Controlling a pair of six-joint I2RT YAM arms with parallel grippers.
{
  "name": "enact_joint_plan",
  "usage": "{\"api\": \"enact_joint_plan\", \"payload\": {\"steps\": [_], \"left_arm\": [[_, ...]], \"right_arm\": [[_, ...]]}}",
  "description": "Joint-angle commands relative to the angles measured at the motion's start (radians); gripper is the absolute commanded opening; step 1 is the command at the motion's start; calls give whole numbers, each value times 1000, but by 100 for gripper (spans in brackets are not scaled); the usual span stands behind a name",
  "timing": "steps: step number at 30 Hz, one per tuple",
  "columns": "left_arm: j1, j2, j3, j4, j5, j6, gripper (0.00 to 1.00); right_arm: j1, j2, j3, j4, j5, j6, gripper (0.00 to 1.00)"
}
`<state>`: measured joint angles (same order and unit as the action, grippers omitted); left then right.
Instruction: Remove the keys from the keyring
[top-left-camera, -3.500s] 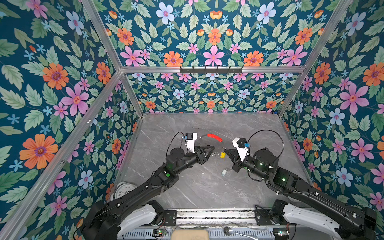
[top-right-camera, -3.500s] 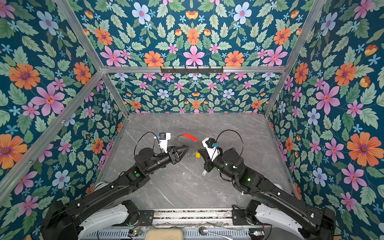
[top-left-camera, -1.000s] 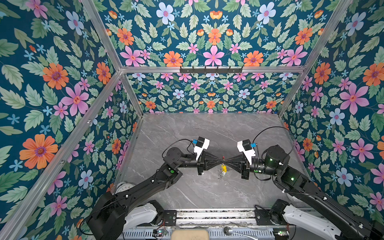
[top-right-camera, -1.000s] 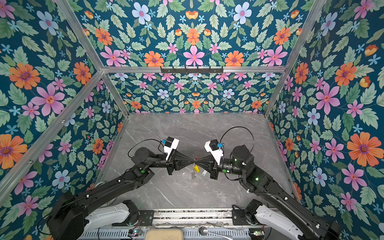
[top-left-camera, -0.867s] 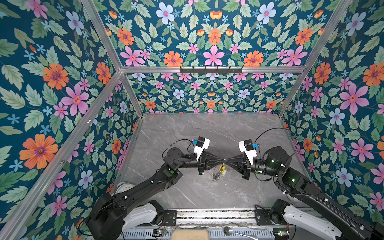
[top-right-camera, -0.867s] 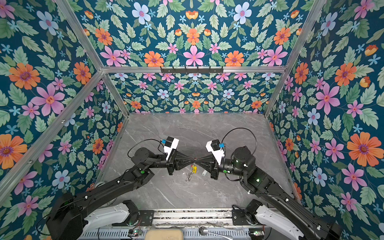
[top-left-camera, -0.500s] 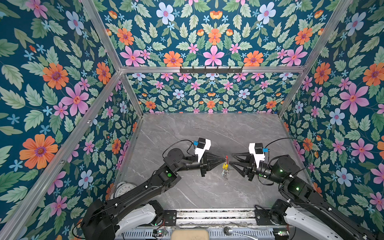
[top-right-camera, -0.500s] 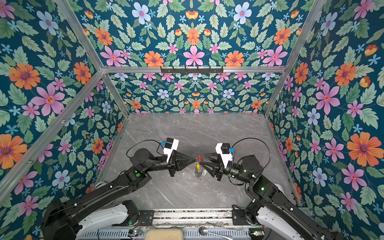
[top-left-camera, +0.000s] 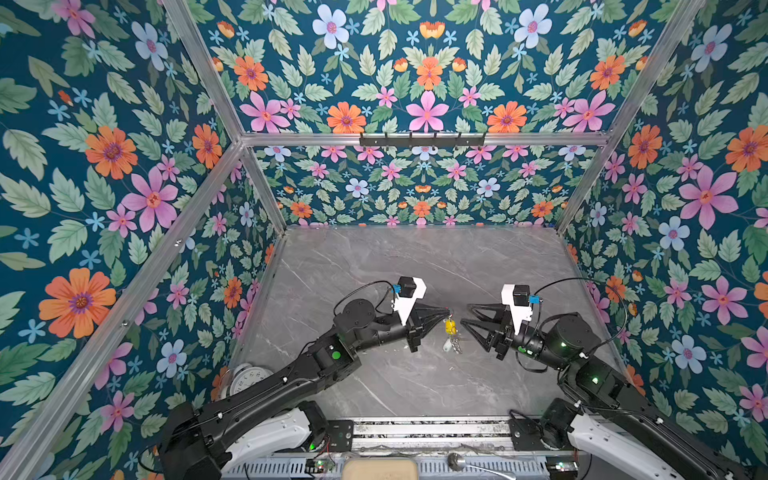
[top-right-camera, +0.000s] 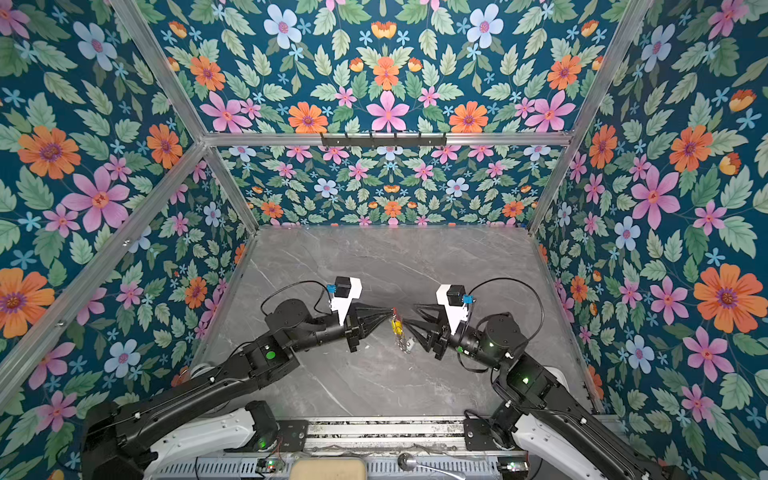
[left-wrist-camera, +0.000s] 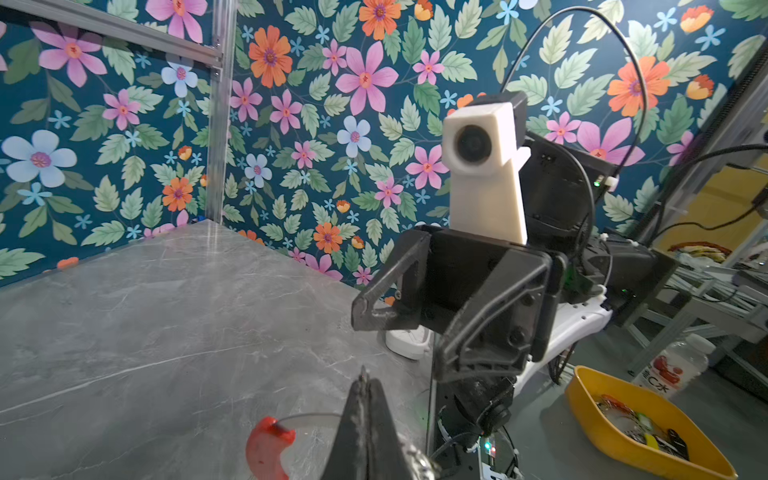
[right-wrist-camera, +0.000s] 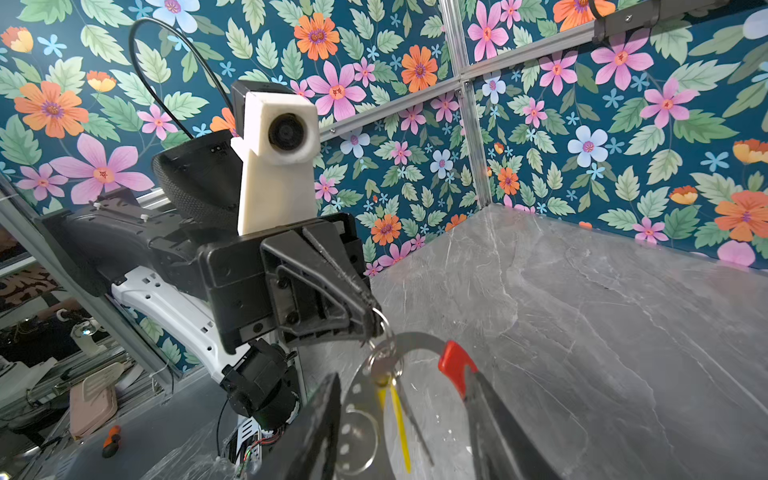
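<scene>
A: Where is the keyring (right-wrist-camera: 419, 336)?

B: Apparently off the tabletop (top-left-camera: 415, 257). The left pincer (top-left-camera: 447, 311) is clamped tight on one small split ring (right-wrist-camera: 386, 328) at its edge. In the right wrist view the grey band and its red section (right-wrist-camera: 455, 368) hang below those tips.

A: And the keys?

B: In a top view the yellow-tagged key (top-left-camera: 449, 326) dangles at 6 o'clock of the left tips. The pale-tagged key (top-left-camera: 447, 345) is lower. It rests on the tabletop.

A: Right pincer?

B: The right pincer (top-left-camera: 465, 314) has its jaws apart and holds nothing. It stands at 3 o'clock of the keys, just beside them.

A: How should the step be done well?

B: A judgement: the right arm should close on a key's metal head close to its ring, not on the tag, which would likely swing. It should then work the key along the ring's coil rather than tugging straight out toward 3 o'clock. The left arm serves as the anchor. The risk is that the thin wire slips from the left tips and the bundle drops.
</scene>
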<state>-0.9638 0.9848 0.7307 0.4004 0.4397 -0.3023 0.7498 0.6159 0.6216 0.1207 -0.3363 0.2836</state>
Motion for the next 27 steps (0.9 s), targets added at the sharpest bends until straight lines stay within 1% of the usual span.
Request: {"api": "enact_joint_plan", "payload": {"steps": [1,8,11,14,17,21,27], "left_arm": [[-4,-8,3,17,-5,35,0],[-4,-30,-17,29,-10,49,0],[-4,-39,-30,48,15,59,0],[-4,-58,-58,92,77,75,0],[-4,-85,-79,118,136,85,0],[-1,-100,-66,76,205,118,0],[0,-118,-55,27,250,138,0]], "right_arm": [[1,-1,0,17,20,5,50],[1,5,-1,14,11,5,50],[1,11,-1,13,2,9,50],[1,15,0,17,-14,9,49],[1,16,7,24,-74,7,47],[2,20,15,22,-145,1,45],[1,-3,-1,39,-156,7,45]]}}
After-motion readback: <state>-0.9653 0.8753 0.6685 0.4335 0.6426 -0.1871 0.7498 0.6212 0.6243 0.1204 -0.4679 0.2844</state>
